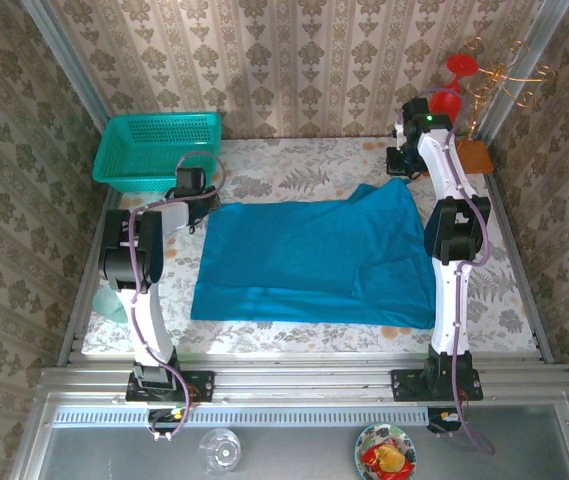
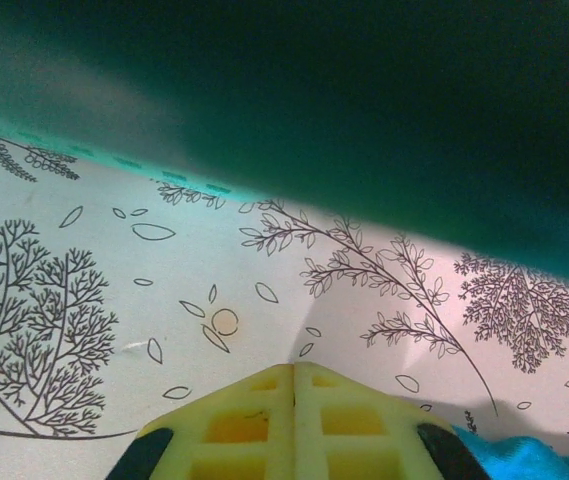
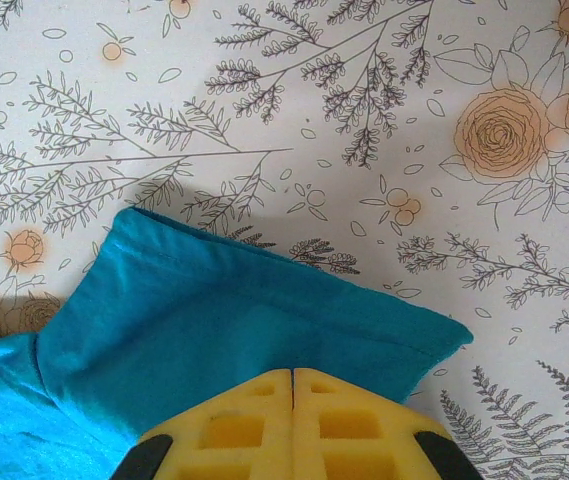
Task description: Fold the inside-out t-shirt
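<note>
The inside-out t-shirt (image 1: 319,260) lies spread flat across the middle of the floral tablecloth, a teal-blue rectangle with one corner folded up at its far right. My left gripper (image 1: 192,190) is at the shirt's far-left corner, next to the basket. In the left wrist view it (image 2: 294,368) is shut with nothing between its yellow fingers, and a sliver of shirt (image 2: 529,455) shows at the lower right. My right gripper (image 1: 401,163) is at the far-right corner. Seen from the right wrist, it (image 3: 293,373) is shut above the shirt's corner (image 3: 244,320), holding no cloth.
A teal mesh basket (image 1: 159,148) stands at the back left, its wall (image 2: 364,100) close ahead of the left fingers. Red plastic pieces (image 1: 461,68) and an orange-brown block (image 1: 474,155) sit at the back right. A glass (image 1: 219,450) and a bowl (image 1: 386,452) sit below the front rail.
</note>
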### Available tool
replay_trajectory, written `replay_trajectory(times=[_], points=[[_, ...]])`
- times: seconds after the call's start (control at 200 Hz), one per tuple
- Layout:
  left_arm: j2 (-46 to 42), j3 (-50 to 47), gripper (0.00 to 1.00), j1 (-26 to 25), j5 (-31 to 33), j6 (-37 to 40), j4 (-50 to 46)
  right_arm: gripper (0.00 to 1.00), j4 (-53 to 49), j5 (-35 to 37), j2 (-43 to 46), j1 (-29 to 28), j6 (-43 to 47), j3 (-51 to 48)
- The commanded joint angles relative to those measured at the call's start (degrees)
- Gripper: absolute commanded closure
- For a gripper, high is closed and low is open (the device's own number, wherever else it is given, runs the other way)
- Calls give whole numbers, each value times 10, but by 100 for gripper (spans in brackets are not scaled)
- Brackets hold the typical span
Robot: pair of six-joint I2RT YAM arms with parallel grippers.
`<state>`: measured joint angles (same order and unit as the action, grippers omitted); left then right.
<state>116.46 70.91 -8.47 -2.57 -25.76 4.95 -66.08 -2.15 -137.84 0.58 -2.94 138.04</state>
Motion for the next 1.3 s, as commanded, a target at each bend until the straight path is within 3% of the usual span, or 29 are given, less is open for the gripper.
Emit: replay_trajectory(times=[0.0, 0.155, 0.5, 0.71, 0.79, 0.945, 1.295], points=[[4, 25, 83, 5, 33, -8, -62, 100, -20, 8, 33, -4, 9, 13], [11, 31, 73, 7, 35, -17, -85, 100, -21, 8, 34, -4, 9, 13], [50, 41, 75, 8, -45, -35, -49, 100, -23, 9, 35, -4, 11, 13], [27, 14, 79, 4, -19, -36, -29, 99, -25, 12, 35, -4, 14, 13], [-2, -22, 79, -2, 4, -27, 15, 99, -26, 12, 36, -4, 14, 13], [-11, -18, 75, -2, 23, -19, 2, 99, -26, 9, 37, -4, 14, 14], [0, -26, 75, -6, 14, -36, 4, 100, 20, 2, 90, -9, 19, -33]])
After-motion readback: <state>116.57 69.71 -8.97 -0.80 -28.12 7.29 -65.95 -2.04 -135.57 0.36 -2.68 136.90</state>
